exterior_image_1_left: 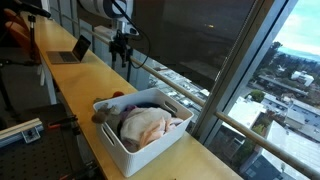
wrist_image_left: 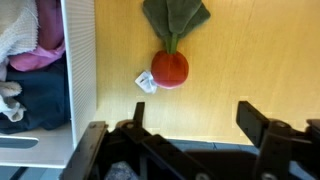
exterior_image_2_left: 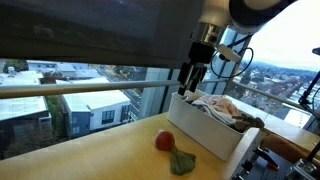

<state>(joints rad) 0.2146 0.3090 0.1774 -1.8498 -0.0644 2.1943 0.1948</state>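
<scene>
Pincer (wrist_image_left: 172, 122) wide open, empty, over radish toy (wrist_image_left: 170, 68) w/ white tag (wrist_image_left: 146, 82), text unreadable

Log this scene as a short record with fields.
gripper: open, empty, above the radish toy
radish toy: red with green leaves, white tag at its side, lying on the wooden counter
basket: white, beside the toy, holds clothes
gap: toy lies outside the basket, not touching it

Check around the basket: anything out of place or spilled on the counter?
One thing: a red toy radish with green leaves lies alone on the wooden counter beside the white basket, while the cloth items are piled inside.
</scene>
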